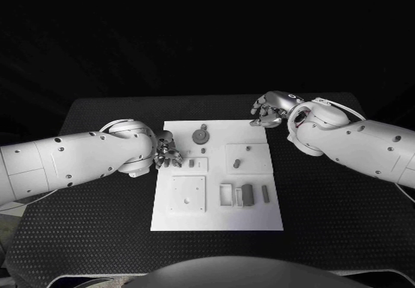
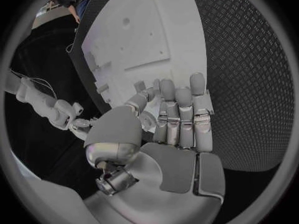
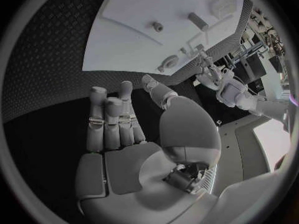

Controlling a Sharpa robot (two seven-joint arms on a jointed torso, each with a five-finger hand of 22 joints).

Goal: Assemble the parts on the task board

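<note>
We see the black desk (image 1: pixel 104 240) carrying the white task board (image 1: pixel 259 216), which lies at the middle of the desk with its long sides running from the near edge toward the far edge. Our left hand (image 1: pixel 167 151) sits at the board's left long edge, roughly level with the middle of that edge; in the left wrist view its fingers (image 2: pixel 181 109) are curled, with the thumb tip close to the index fingertip, and they hold nothing. Our right hand (image 1: pixel 269 110) hovers at the board's far right corner, over the desk just beside it; in the right wrist view its fingers (image 3: pixel 112 119) are extended and loosely spread, empty. On the board, a raised square plate (image 1: pixel 188 193) sits toward the near left part. A round grey part (image 1: pixel 201 136) lies near the far edge. A dark upright block (image 1: pixel 247 195) stands toward the near right part, with a slimmer grey bar (image 1: pixel 265 193) just beside it on the right. A small grey peg (image 1: pixel 236 162) stands at the middle right of the board.
</note>
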